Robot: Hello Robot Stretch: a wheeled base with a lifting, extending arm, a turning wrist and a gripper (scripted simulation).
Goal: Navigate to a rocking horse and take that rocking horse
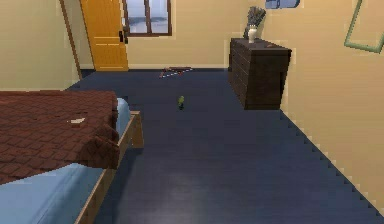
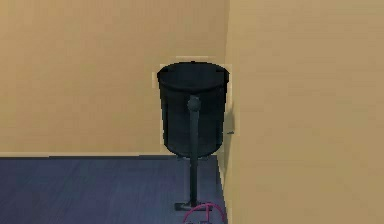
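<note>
A bed (image 1: 50, 195) with a brown blanket (image 1: 40, 130) lies at the forward view's lower left. On the dark blue floor (image 1: 230, 170) past its corner stands a small green thing (image 1: 180, 102), too small to name, and a thin object (image 1: 175, 71) lies near the far wall. An orange door (image 1: 104, 35) and a window (image 1: 148, 17) are in that wall, and a dark dresser (image 1: 258, 72) bearing a vase (image 1: 253, 33) stands against the wall on the view's right

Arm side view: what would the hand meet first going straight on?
Probably the dark floor lamp in the corner: the arm points at it. The hand blends into it, so the gap is unclear.
</note>
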